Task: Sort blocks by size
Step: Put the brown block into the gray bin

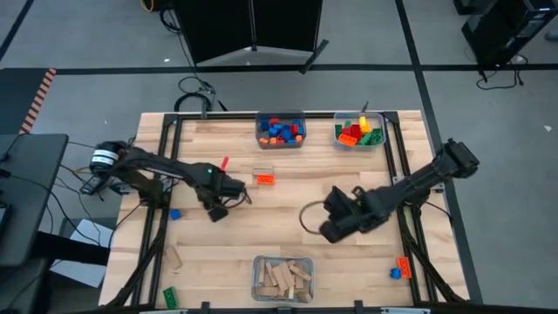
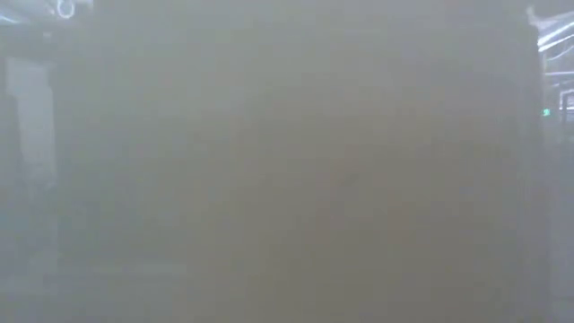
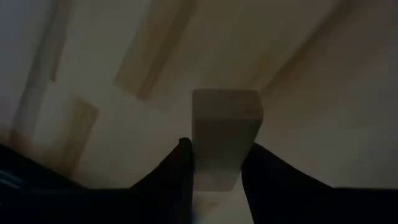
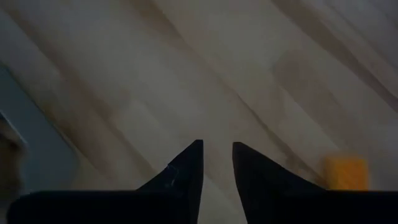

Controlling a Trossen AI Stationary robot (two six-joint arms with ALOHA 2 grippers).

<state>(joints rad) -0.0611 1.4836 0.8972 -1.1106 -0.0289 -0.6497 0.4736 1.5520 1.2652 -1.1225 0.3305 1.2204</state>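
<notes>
Most blocks already sit in three bins (image 1: 280, 139); a few strays are left on your worktop (image 1: 200, 253). Left tool (image 3: 214, 168) grips a wooden block (image 3: 225, 124); right tool (image 4: 217, 162) narrow, empty

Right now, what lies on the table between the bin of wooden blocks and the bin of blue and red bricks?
In the high view, one orange brick lies between the wooden-block bin and the blue-and-red bin, near the latter, with a greyish-tan block right behind it; otherwise bare wood.
</notes>
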